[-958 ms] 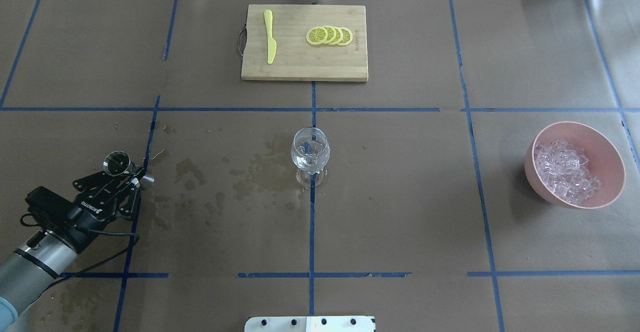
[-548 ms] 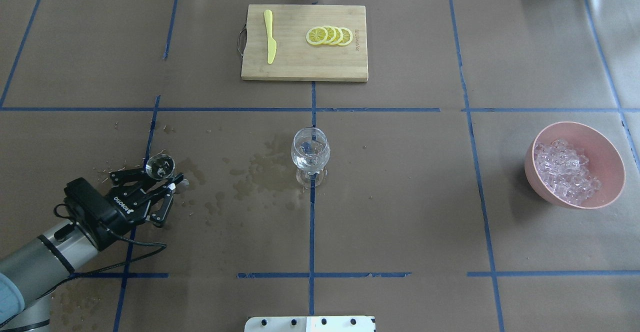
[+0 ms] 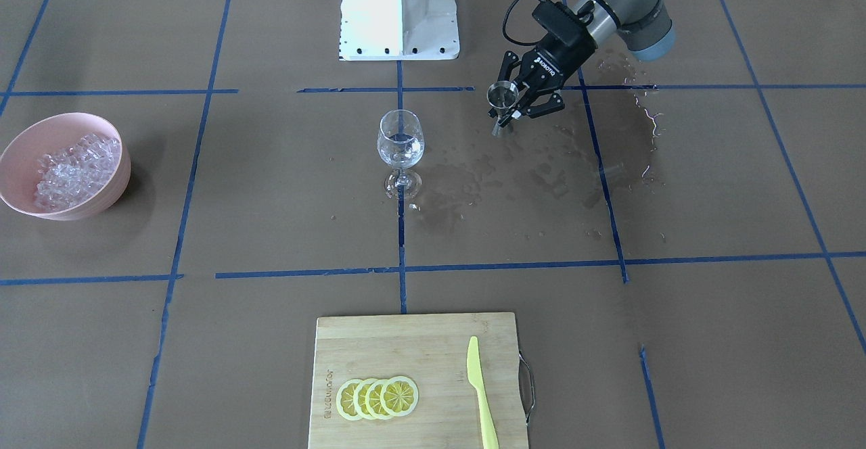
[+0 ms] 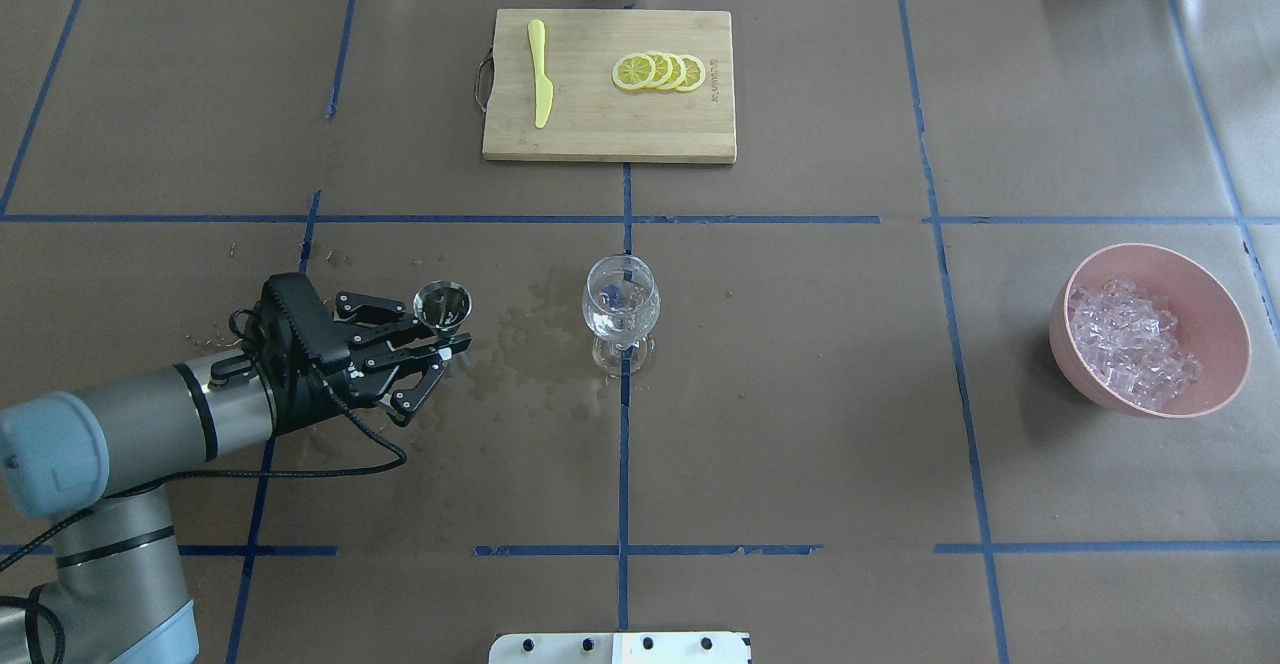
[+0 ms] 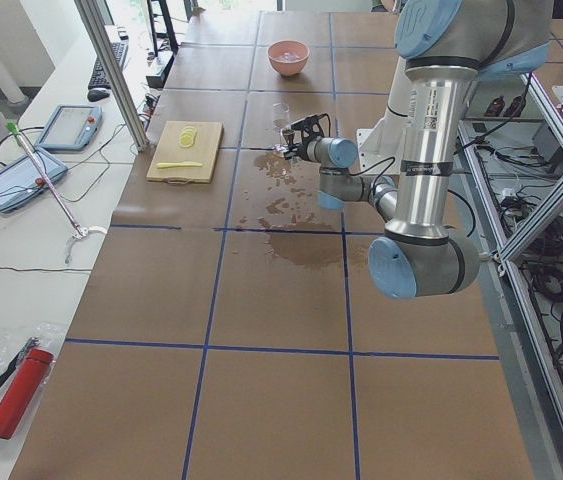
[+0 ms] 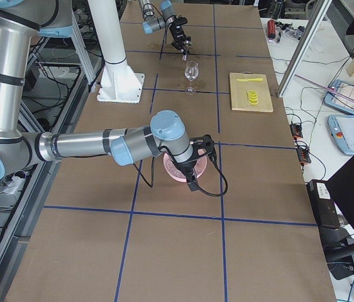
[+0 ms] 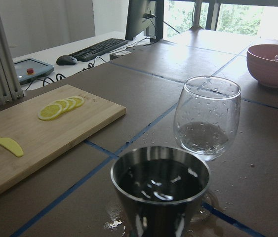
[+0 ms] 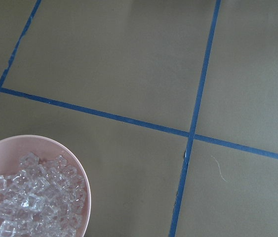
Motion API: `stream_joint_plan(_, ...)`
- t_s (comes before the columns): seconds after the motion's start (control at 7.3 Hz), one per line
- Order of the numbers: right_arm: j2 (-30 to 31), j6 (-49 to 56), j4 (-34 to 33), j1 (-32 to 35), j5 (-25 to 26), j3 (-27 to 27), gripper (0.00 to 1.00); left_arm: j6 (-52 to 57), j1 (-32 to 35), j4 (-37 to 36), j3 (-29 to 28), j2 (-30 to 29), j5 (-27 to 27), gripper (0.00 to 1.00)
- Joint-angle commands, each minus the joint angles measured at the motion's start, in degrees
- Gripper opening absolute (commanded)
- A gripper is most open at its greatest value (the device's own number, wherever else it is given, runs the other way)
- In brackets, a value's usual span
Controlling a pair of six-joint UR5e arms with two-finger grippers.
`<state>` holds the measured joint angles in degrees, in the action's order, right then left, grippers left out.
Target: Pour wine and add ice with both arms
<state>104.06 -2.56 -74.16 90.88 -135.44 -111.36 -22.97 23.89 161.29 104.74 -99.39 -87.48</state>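
One long table [image 4: 800,424], papered brown and gridded with blue tape, bears wet stains [image 4: 520,344] left of centre. The left arm [image 4: 120,424] reaches low across it. Its left gripper [image 4: 437,329] is clamped on the waist of a small metal measuring cup [image 4: 443,304], held upright near the wine glass [image 4: 621,309] and clear of it. The right arm [image 6: 101,145] holds its right gripper [image 6: 192,170] above the table near the pink bowl [image 4: 1200,289]; those fingers are spread wide. A wooden cutting board [image 4: 600,129] lies at the far side, carrying a yellow knife [image 4: 541,74] and four overlapping lemon slices [image 4: 660,72]. Ice [image 4: 1130,344] is heaped in the bowl. Wine [image 7: 205,136] pools shallow in the glass, and more liquid sits in the cup.
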Motion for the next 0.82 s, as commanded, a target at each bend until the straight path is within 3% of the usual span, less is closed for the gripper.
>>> stream_joint_plan(0.0,0.0,0.01,-0.02,0.0,0.08,0.0,1.0,0.03,2.92,-6.5,0.37,-5.01,-8.39,0.0)
stream_joint_plan(0.68,0.0,-0.08,-0.02,0.0,0.08,0.0,1.0,0.12,3.01,-19.84,2.65,-11.44,-8.58,0.0)
